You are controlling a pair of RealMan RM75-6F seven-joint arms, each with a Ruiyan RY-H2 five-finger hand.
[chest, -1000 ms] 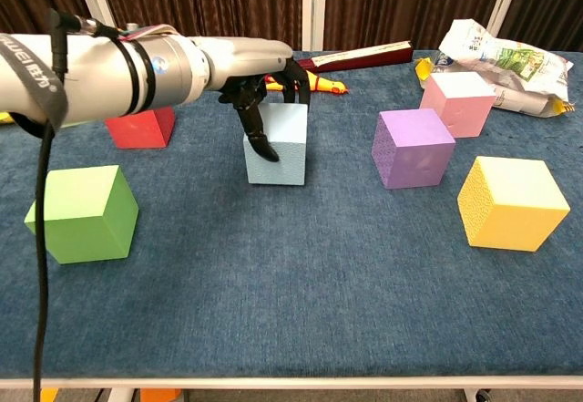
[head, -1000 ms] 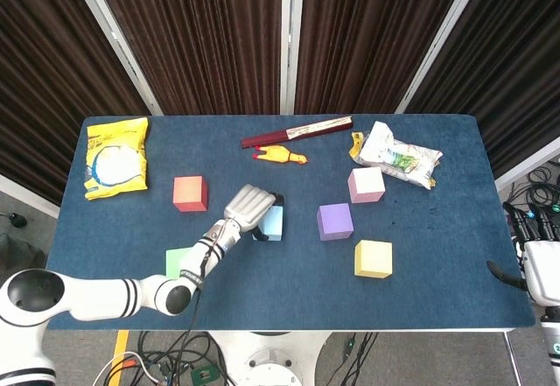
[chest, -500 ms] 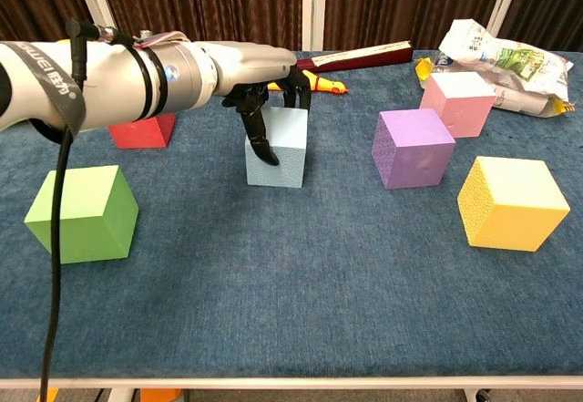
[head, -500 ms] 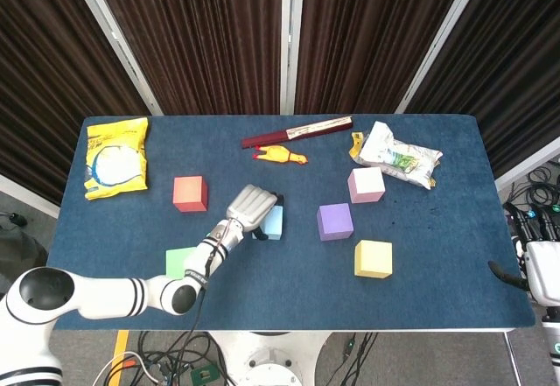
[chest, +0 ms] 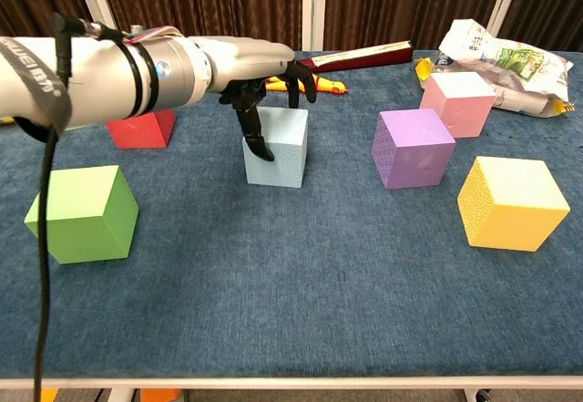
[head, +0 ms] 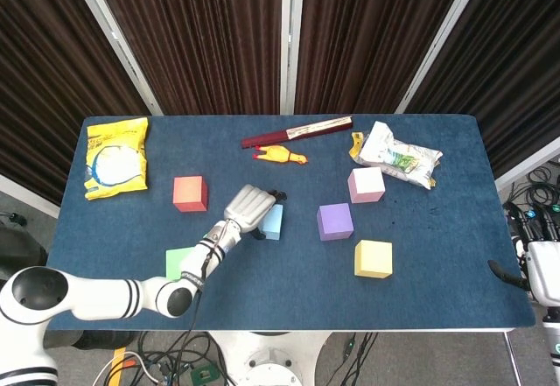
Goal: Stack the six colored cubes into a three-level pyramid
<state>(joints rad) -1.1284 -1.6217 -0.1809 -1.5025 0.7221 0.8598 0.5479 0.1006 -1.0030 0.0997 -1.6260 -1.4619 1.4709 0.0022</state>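
Note:
Six cubes sit apart on the blue table (head: 437,255). The light blue cube (head: 273,221) (chest: 276,147) is in the middle, with my left hand (head: 249,207) (chest: 264,83) over it. The thumb lies against its left front face and the other fingers are spread just above its far top edge. Around it are the red cube (head: 189,193) (chest: 141,128), green cube (head: 178,262) (chest: 82,212), purple cube (head: 334,221) (chest: 413,147), pink cube (head: 366,185) (chest: 457,103) and yellow cube (head: 373,258) (chest: 510,203). My right hand (head: 542,272) hangs off the table's right edge, holding nothing.
A yellow snack bag (head: 115,157) lies at the far left. At the back are a rubber chicken (head: 280,154), a dark red stick-like box (head: 297,130) and a crumpled white bag (head: 398,156) (chest: 496,56) just behind the pink cube.
My left hand's fingers have lifted off the far top edge of the light blue cube and spread a little. The cube has stayed in place, and the right hand is still.

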